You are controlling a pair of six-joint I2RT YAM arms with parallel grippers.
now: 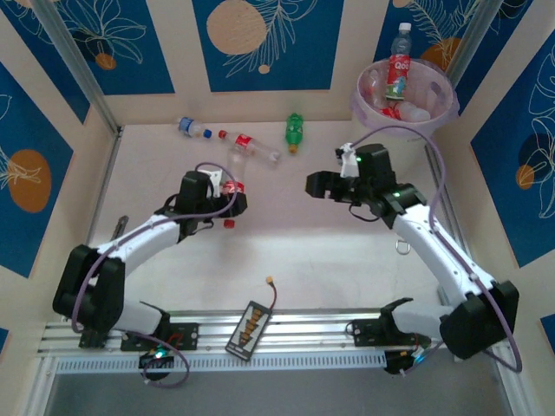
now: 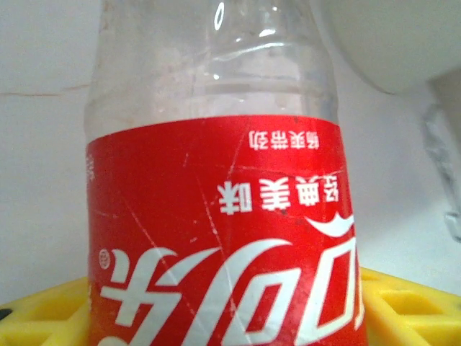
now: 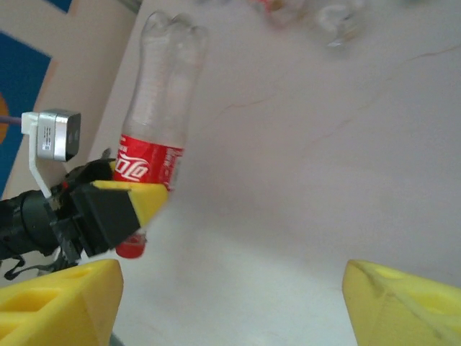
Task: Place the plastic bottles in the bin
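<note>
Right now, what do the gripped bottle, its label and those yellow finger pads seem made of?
Held bottle: thin clear plastic, glossy; the table shows through and highlights glint. Its red label: printed film, probably plastic, finely scratched. Yellow finger pads: matte hard plastic, perhaps moulded; ribbed pockets show.

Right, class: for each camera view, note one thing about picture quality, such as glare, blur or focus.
Top external: even light, no hard shadows, held bottle small but clear. Left wrist: its label is sharp, white glare spots on the clear plastic above. Right wrist: right gripper blurred at the bottom edge, far bottles out of focus.
</note>
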